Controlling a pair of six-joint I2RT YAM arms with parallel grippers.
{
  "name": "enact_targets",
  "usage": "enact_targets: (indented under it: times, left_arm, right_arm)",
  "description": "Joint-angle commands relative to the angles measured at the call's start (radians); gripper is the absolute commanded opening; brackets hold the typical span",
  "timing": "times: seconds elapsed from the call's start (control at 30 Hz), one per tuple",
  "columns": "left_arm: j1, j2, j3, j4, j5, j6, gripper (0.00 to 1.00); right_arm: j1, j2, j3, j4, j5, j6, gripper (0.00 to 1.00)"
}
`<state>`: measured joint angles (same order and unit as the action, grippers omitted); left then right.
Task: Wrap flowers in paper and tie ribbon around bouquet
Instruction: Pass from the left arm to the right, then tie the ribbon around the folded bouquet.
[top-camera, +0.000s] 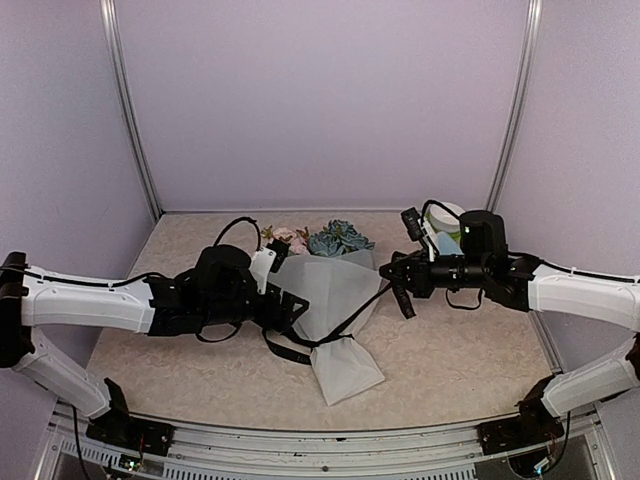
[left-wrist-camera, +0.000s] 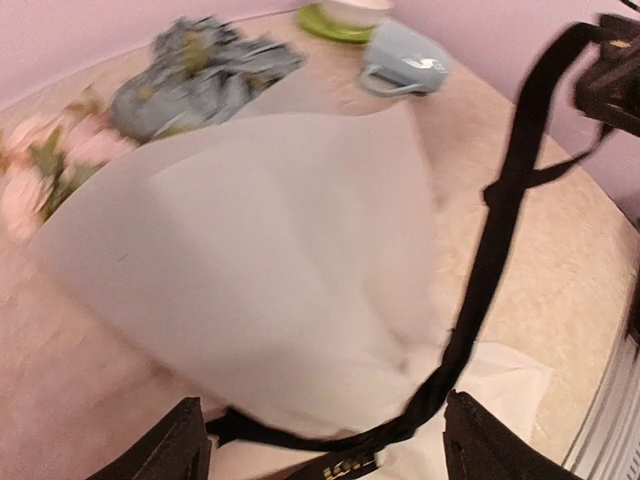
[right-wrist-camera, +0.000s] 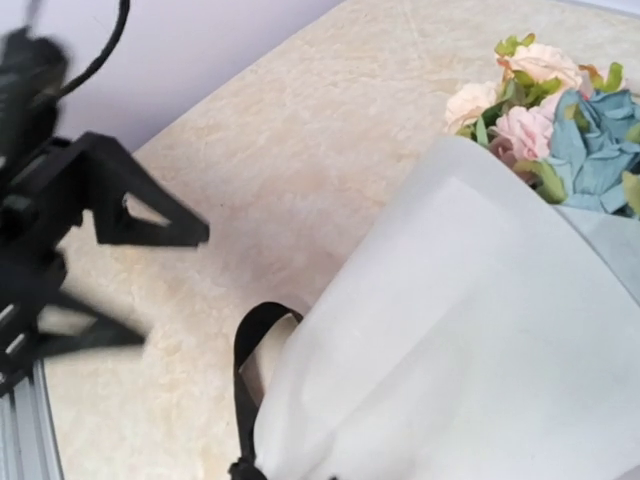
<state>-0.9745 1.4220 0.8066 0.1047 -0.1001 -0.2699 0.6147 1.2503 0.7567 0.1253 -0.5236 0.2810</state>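
The left arm (top-camera: 85, 300) reaches in low from the left of the bouquet (top-camera: 335, 300), a cone of frosted white paper topped with pink and blue flower heads. Its forearm runs nearly level. The left gripper (top-camera: 288, 305) hangs over the bouquet's left edge, its black fingers (left-wrist-camera: 185, 445) spread wide apart. The right arm (top-camera: 580, 290) stretches in from the bouquet's right, wrist level. The right gripper (top-camera: 398, 280), just beside the bouquet's upper right edge, is clamped closed on the long, narrow black satin ribbon (top-camera: 345, 320).
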Motion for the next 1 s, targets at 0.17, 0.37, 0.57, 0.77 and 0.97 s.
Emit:
enact_targets:
  times: [0.17, 0.37, 0.57, 0.77, 0.97]
  left_arm:
    - [0.088, 0.044, -0.086, -0.265, -0.046, -0.207, 0.76]
    - [0.126, 0.157, -0.096, -0.242, -0.023, -0.214, 0.76]
    - [0.143, 0.254, -0.080, -0.141, 0.046, -0.205, 0.68]
    - [0.153, 0.336, -0.075, -0.115, 0.182, -0.194, 0.12]
    - [0.175, 0.283, -0.168, -0.140, 0.160, -0.230, 0.00]
  right_arm:
    - [-0.003, 0.027, 0.082, -0.013, -0.051, -0.024, 0.00]
    - [0.006, -0.010, 0.121, -0.010, -0.086, -0.030, 0.00]
    - [0.054, -0.007, 0.146, -0.030, -0.093, -0.040, 0.00]
    - [0.059, -0.045, 0.166, -0.097, 0.007, -0.039, 0.00]
    - [0.000, -0.057, 0.225, -0.165, 0.166, -0.013, 0.00]
